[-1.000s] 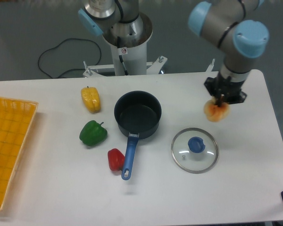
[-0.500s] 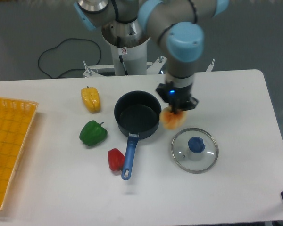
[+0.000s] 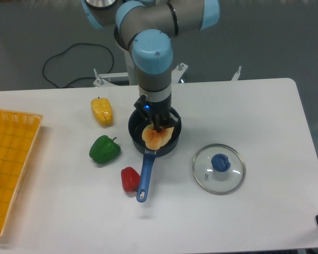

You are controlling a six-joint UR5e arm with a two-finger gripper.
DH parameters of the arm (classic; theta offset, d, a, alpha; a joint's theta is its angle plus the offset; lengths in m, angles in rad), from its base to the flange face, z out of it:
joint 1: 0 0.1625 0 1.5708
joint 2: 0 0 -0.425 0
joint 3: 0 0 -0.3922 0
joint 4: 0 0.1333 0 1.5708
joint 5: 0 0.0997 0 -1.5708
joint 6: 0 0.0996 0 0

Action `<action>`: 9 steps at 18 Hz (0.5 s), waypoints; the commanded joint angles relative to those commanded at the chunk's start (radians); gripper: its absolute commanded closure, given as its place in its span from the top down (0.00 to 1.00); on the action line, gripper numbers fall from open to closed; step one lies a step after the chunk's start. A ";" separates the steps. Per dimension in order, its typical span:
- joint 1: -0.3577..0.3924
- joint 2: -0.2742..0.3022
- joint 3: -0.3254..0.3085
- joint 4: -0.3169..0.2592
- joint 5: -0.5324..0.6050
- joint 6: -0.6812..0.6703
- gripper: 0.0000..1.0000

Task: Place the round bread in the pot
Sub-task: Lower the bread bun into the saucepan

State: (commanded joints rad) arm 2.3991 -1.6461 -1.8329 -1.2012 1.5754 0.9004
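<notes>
My gripper (image 3: 157, 127) is shut on the round bread (image 3: 156, 137), a pale tan bun with an orange-brown glaze. It holds the bread over the dark round pot (image 3: 137, 123), which stands at the table's middle with its long blue handle (image 3: 144, 174) pointing toward the front. The arm and the bread hide most of the pot's inside. I cannot tell whether the bread touches the pot's bottom.
A yellow pepper (image 3: 102, 111), a green pepper (image 3: 104, 149) and a red pepper (image 3: 130, 179) lie left of the pot. A glass lid with a blue knob (image 3: 219, 168) lies to the right. A yellow basket (image 3: 8, 164) stands at the left edge.
My gripper has carried the bread leftward from the table's right side, past the pot's right rim, to a spot over the pot.
</notes>
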 joint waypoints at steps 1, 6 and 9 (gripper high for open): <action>0.002 0.009 -0.014 0.006 0.000 0.000 0.00; 0.005 0.035 -0.092 0.014 0.002 0.014 0.00; 0.015 0.032 -0.135 0.022 0.005 0.014 0.00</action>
State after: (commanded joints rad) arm 2.4144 -1.6137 -1.9680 -1.1796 1.5800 0.9143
